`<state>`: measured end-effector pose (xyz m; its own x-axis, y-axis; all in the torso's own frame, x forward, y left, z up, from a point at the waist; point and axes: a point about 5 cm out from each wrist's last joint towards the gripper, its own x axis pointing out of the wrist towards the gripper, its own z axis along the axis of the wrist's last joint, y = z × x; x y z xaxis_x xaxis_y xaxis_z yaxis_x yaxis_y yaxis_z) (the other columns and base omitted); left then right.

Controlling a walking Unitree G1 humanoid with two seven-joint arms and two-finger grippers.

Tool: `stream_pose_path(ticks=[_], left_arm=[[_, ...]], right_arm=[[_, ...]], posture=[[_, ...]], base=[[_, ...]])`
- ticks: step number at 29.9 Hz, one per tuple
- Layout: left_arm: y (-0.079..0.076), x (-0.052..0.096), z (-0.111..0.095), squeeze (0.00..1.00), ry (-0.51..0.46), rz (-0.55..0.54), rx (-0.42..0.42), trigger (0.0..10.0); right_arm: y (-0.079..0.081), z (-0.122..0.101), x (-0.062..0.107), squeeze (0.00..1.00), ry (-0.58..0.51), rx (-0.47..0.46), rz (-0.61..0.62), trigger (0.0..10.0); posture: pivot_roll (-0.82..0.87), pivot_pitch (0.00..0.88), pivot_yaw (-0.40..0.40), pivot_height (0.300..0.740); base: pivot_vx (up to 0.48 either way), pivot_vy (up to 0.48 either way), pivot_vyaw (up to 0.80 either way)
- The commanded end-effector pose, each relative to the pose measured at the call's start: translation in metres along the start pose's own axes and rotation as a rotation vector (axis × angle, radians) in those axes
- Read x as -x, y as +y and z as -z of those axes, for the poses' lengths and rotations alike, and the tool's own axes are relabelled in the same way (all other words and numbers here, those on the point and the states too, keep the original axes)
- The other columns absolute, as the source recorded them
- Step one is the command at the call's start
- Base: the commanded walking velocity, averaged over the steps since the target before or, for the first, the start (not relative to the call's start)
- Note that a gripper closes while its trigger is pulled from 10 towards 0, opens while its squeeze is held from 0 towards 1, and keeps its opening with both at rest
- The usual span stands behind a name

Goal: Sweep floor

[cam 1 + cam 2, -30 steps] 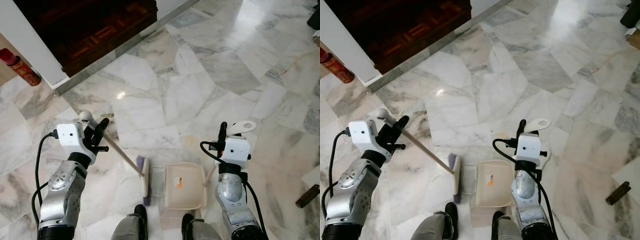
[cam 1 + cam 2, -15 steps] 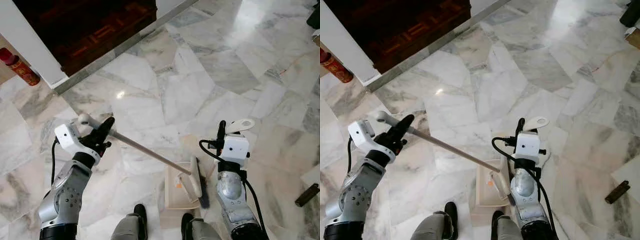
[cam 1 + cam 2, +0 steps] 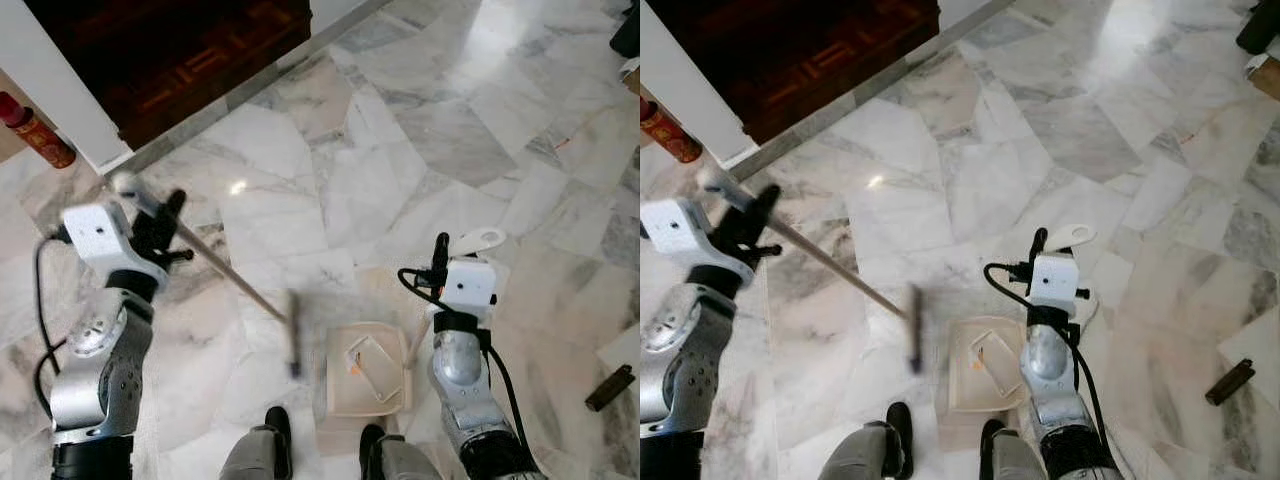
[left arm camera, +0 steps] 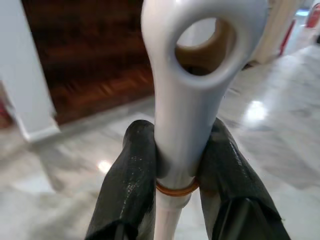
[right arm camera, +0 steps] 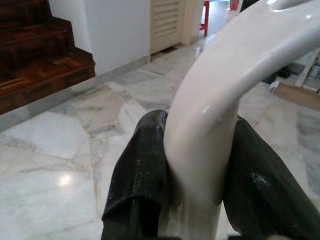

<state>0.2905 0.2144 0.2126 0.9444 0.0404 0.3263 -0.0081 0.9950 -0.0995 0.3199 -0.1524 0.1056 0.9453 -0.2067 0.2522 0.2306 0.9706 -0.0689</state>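
Observation:
My left gripper is shut on the white handle of a broom; the left wrist view shows both fingers clamped just below the handle's hanging loop. The broom head is blurred and sits on the marble floor just left of the dustpan. My right gripper is shut on the upright white handle of the beige dustpan, which lies flat on the floor before my feet. A pale flat scrap lies inside the dustpan.
Dark wooden stairs rise at the back left behind a white wall post. A red canister stands at the far left. A small dark object lies on the floor at the right. My feet stand at the bottom.
The broom head has swung back left off the dustpan onto the floor beside it, and my left gripper has risen to the left. A pale scrap now lies in the dustpan.

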Motion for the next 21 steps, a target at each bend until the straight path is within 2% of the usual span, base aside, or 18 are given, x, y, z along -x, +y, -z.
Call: stream_pose_path(ticks=[1, 8, 14, 18, 21], left_arm=[[-0.009, 0.000, -0.014, 0.00, -0.082, 0.034, -0.061, 10.0], [-0.025, -0.005, -0.015, 0.00, -0.113, 0.105, -0.161, 10.0], [-0.030, -0.002, -0.002, 0.00, -0.088, 0.122, -0.179, 10.0], [-0.049, 0.001, 0.006, 0.00, -0.084, 0.176, -0.217, 10.0], [-0.054, 0.001, 0.011, 0.00, -0.078, 0.185, -0.208, 10.0]], right_arm=[[-0.001, 0.017, 0.008, 0.00, 0.108, -0.034, 0.019, 10.0], [-0.005, 0.013, -0.006, 0.00, 0.110, -0.078, 0.053, 10.0], [-0.007, 0.008, -0.016, 0.00, 0.114, -0.133, 0.074, 10.0], [-0.005, -0.004, -0.029, 0.00, 0.086, -0.187, 0.067, 10.0], [-0.004, -0.008, -0.032, 0.00, 0.071, -0.199, 0.058, 10.0]], posture=[[0.17, 0.238, 0.045, 0.740], [0.17, 0.179, 0.035, 0.740], [0.16, 0.149, 0.025, 0.740], [0.15, 0.103, 0.004, 0.740], [0.15, 0.089, 0.003, 0.740]], base=[[0.000, 0.000, 0.00], [0.000, 0.000, 0.00], [0.000, 0.000, 0.00], [0.000, 0.000, 0.00], [0.000, 0.000, 0.00]])
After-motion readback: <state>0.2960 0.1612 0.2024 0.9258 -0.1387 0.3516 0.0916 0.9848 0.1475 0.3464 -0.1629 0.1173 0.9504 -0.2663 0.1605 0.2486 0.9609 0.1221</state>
